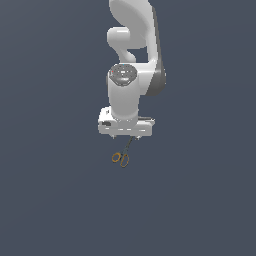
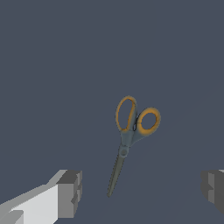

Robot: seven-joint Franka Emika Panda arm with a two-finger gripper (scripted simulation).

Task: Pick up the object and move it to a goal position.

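The scissors (image 1: 121,157) are tiny, with two orange-yellow ring handles and thin dark blades, and lie flat on the dark grey floor. In the wrist view the scissors (image 2: 124,151) lie with the blade tip pointing toward the gap between my fingers and the handles farther off. My gripper (image 1: 125,136) hangs just above the blade end, apart from the scissors. In the wrist view my gripper (image 2: 142,192) is open wide and empty, with one grey fingertip (image 2: 70,192) on one side and the other at the picture's edge.
The white arm (image 1: 132,75) rises behind the gripper in the exterior view. The floor (image 1: 200,200) is a plain dark grey surface with no other objects or edges in view.
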